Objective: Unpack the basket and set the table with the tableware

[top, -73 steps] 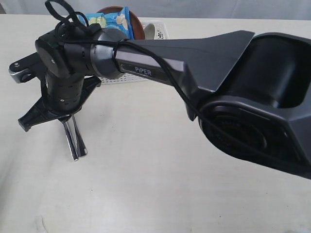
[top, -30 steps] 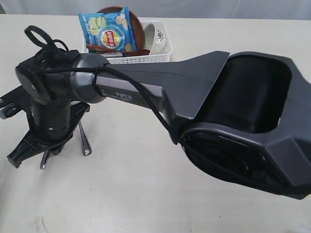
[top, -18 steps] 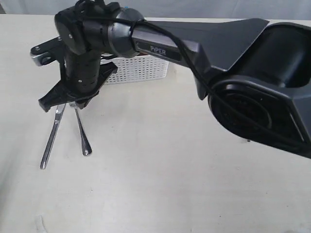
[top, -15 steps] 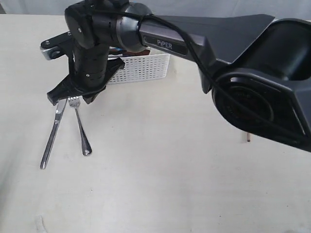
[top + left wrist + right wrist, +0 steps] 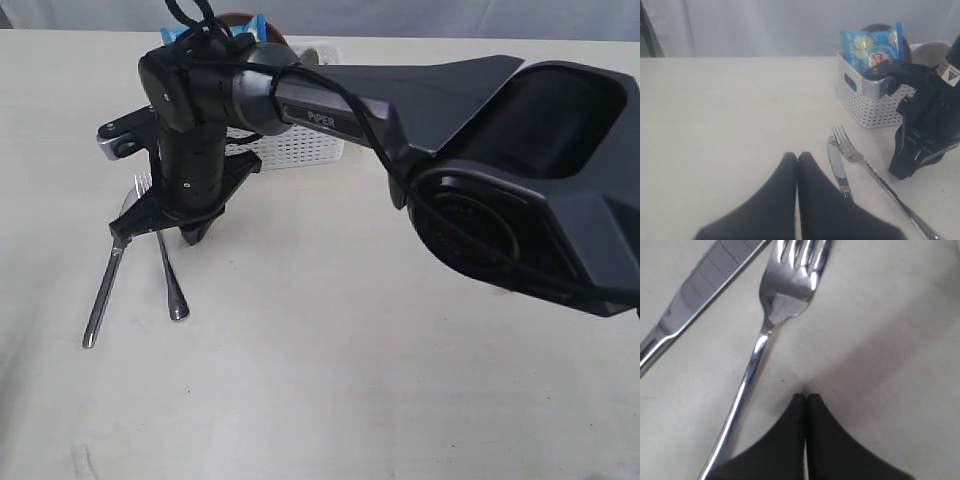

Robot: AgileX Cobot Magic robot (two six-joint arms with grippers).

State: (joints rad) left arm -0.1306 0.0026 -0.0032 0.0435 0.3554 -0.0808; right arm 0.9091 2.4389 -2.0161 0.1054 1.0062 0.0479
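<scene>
A steel knife and fork lie side by side on the table, left of centre. My right gripper reaches across from the right, shut and empty, its tip just above the table beside the fork's neck. The white basket stands behind the arm, mostly hidden. The left wrist view shows it holding a white bowl and brown plate. My left gripper is shut and empty, raised well away from the knife.
A blue chips bag sticks up out of the basket. The right arm's big dark body fills the right half of the exterior view and hides the table behind it.
The right gripper left the knife at the far left, rose toward the basket, and has come down again beside the fork. Knife and fork now lie still.
</scene>
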